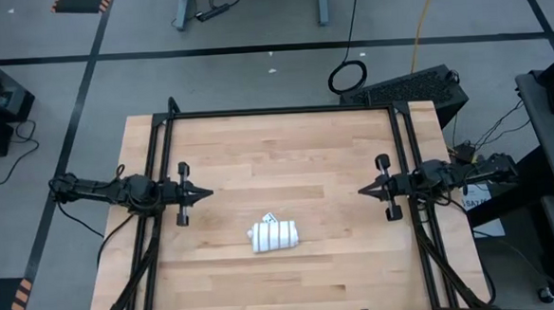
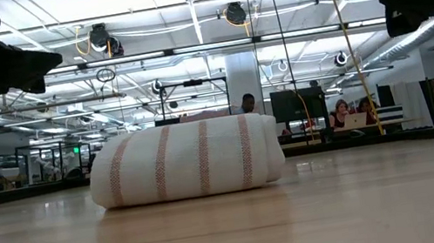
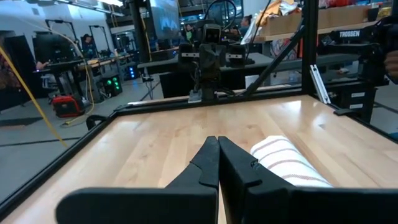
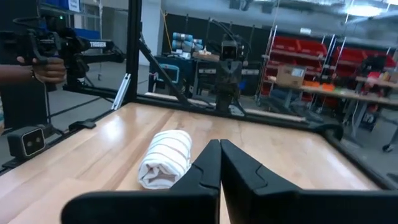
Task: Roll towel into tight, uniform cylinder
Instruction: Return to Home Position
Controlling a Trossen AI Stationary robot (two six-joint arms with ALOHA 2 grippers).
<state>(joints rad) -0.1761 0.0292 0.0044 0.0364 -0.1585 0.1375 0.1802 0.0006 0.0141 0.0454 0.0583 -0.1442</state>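
Observation:
The towel (image 1: 275, 235), white with thin stripes, lies rolled into a short cylinder on its side on the wooden table (image 1: 286, 145), a little nearer the near edge than the middle. It also shows in the low view as a striped towel roll (image 2: 186, 160), and in both wrist views (image 3: 286, 162) (image 4: 166, 157). A small white tag (image 1: 270, 218) sticks out at the roll's far side. My left gripper (image 1: 208, 192) is shut at the table's left side, level, clear of the towel. My right gripper (image 1: 361, 189) is shut at the right side, pointing at the left one.
A black metal frame (image 1: 284, 111) runs along the table's far edge and sides. In the right wrist view a person's hand (image 4: 43, 70) holds a black device beyond the table's edge. Bare wood lies between the two grippers and around the roll.

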